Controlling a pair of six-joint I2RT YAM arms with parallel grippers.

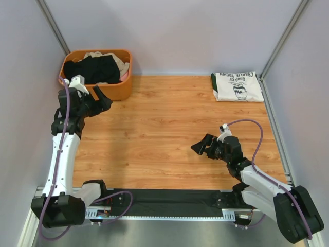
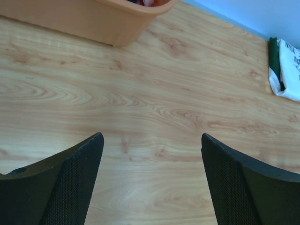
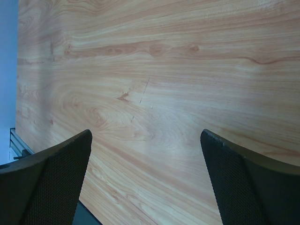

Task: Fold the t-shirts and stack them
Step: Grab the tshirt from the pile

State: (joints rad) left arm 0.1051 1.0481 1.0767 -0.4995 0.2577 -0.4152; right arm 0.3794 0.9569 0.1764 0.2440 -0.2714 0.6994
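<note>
One orange basket [image 1: 119, 91], far left: one black t-shirt [image 1: 97, 69] heaped inside with pale cloth [image 1: 121, 64] | left jaws apart, empty, just beside basket | right jaws apart, empty, over worktop [image 1: 164, 123] | one folded white t-shirt [image 1: 237, 86], far-right worktop corner

Probably a lab: walled robot bench [image 1: 169, 128] (metal posts [image 1: 54, 28])

Fingers [image 3: 51, 183] spread wide, right claw [image 3: 146, 140] over wood-grain table [image 3: 164, 70]; blue wall [image 3: 7, 70] at left edge

High rear camera and close wrist cameras share the table [image 1: 154, 128].
</note>
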